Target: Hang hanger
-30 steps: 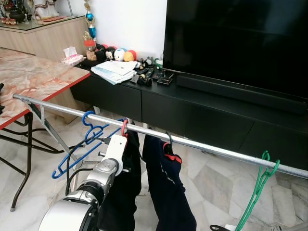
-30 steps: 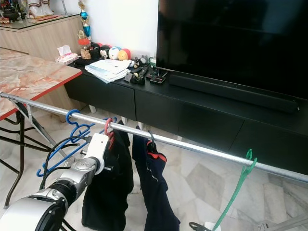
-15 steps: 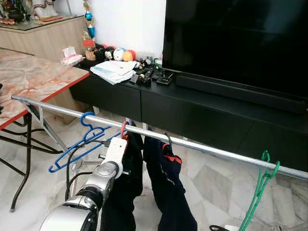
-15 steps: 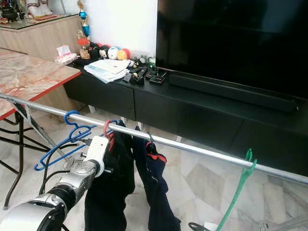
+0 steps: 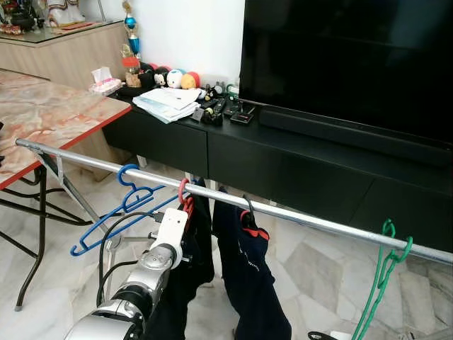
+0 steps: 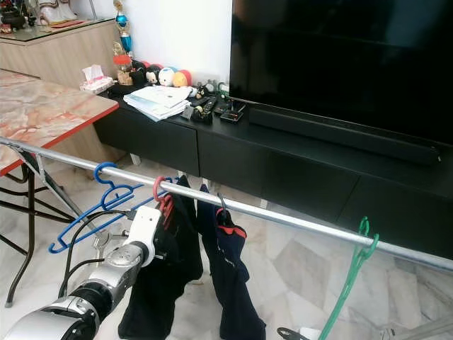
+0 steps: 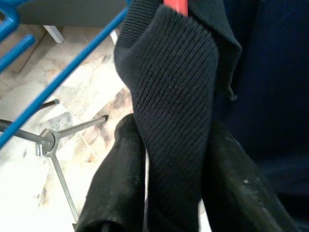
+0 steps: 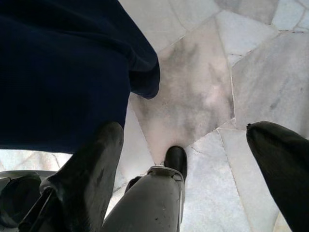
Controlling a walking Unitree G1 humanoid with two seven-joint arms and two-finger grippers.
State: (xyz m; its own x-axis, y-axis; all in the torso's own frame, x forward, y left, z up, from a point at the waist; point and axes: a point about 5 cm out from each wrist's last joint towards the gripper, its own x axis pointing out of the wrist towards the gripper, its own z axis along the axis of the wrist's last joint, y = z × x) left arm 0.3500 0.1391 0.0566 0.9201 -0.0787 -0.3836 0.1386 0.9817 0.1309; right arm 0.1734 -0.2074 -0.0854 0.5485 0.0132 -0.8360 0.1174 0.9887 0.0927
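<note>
A red hanger [image 5: 184, 195] carrying a dark knit garment [image 5: 187, 283] hangs by its hook on a silver clothes rail [image 5: 297, 216] that runs across the scene from upper left to lower right. The left end effector [image 7: 169, 164] is clenched on a fold of that garment just below the rail; in the left wrist view its two black fingers [image 7: 118, 183] press the ribbed cloth between them, with a strip of the red hanger at the top of the fold. The left arm [image 5: 152, 265], silver with a white wrist block, reaches up toward the rail from below.

Just beside the red hanger on the rail, toward the TV, a second dark navy garment [image 5: 248, 276] with red trim at its collar hangs from a black hook. On the other side of the red hanger, an empty blue hanger [image 5: 117, 212] hooks over the rail and slants down. Far along the rail to the right, green hangers [image 5: 379, 273] dangle.

The right end effector [image 8: 186, 159] hangs low, fingers spread apart and grasping nothing, pointing down at a marble floor [image 8: 217, 82] beside the hem of the navy cloth.

Behind the rail stands a long black TV cabinet [image 5: 297, 170] with a large dark TV [image 5: 354, 64], papers [image 5: 170, 103], remotes and small toys on it. A marble tabletop [image 5: 49, 113] with a red edge stands at the rail's left end.
</note>
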